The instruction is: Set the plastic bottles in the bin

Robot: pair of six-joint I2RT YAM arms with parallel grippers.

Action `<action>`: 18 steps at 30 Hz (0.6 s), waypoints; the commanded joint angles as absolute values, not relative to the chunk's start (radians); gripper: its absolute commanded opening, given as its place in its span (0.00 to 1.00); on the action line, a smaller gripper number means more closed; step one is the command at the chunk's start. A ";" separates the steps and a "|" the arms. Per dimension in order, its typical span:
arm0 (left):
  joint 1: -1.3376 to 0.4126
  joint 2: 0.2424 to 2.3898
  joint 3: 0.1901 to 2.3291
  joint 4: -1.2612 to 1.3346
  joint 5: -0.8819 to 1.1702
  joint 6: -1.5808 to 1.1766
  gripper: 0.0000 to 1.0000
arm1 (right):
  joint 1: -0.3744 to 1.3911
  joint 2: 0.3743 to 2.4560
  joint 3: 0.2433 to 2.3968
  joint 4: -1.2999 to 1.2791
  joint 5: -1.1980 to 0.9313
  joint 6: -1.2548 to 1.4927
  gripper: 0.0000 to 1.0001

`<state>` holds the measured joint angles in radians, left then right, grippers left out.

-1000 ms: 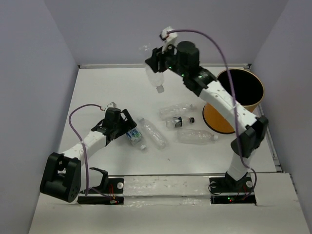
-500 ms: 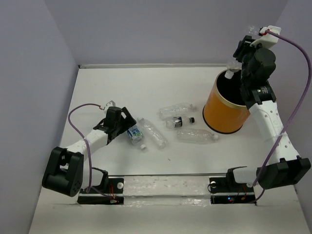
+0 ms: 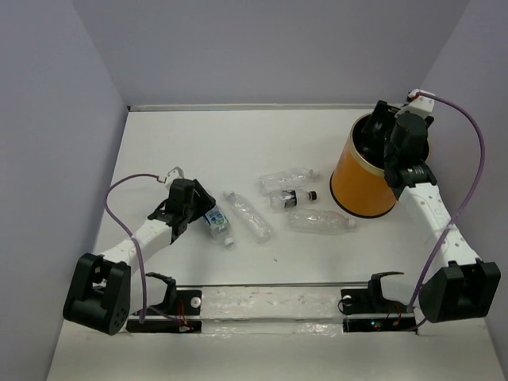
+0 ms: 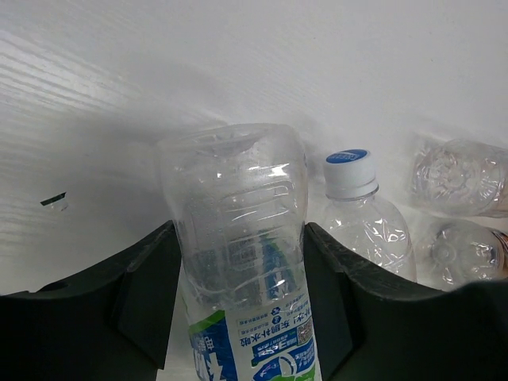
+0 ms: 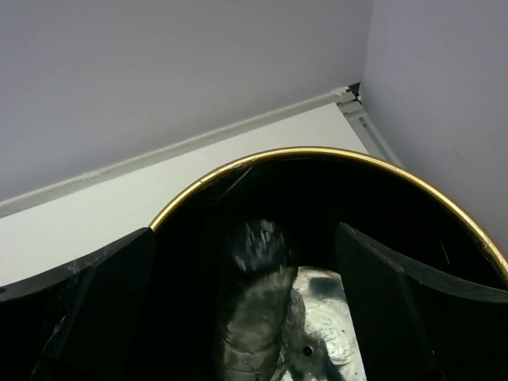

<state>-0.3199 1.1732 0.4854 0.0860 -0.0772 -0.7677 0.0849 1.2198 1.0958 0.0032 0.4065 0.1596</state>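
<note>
The left pincer (image 4: 242, 238) lies low over the white desk (image 3: 182, 143), near its left edge. Its black fingers (image 4: 151, 294) press on either side of a clear plastic bottle with a blue-and-white label (image 3: 216, 220), which rests on the desk. The grip sits across the middle of the body rather than on the tapering ends, probably because the round body there gives a curved, narrowed waist to pinch. A second clear bottle with a blue-topped white cap (image 4: 347, 163) lies just beside it, outside the right finger. That narrow gap would explain why the pincer comes in along the bottle's length.

The right pincer (image 5: 244, 238) hangs above the mouth of the orange cylindrical bin with the black inside and tan rim (image 3: 361, 190), which stands near the far right corner of the desk. Its fingers are spread wide and hold nothing. Below them, inside the bin, a clear bottle (image 5: 258, 317) shows as a blurred shape against the dark wall. The arm holds the pincer over the centre of the opening, so a released bottle would drop inside rather than strike the rim.

Three more clear bottles (image 3: 320, 221) lie on their sides in the middle of the desk, between the left pincer and the bin. One of them has a dark cap (image 3: 312, 194). The task looks less than half done, and the pinched bottle is likely the next to be lifted.
</note>
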 commanded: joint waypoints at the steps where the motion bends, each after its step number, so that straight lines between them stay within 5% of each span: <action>1: -0.325 1.115 0.454 0.078 -0.126 -0.758 0.43 | 0.081 1.102 1.082 0.026 0.302 0.227 1.00; 12: -0.325 0.879 0.596 -0.132 -0.135 -0.694 0.08 | 0.081 0.884 0.982 0.006 -0.043 0.343 1.00; 18: -0.327 0.805 0.811 -0.219 -0.126 -0.658 0.05 | 0.081 0.845 0.953 0.053 -0.269 0.460 1.00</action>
<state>-0.3199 0.8440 0.6518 -0.1734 -0.1261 -0.7040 0.0849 0.8574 0.9710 -0.0055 -0.0582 0.3565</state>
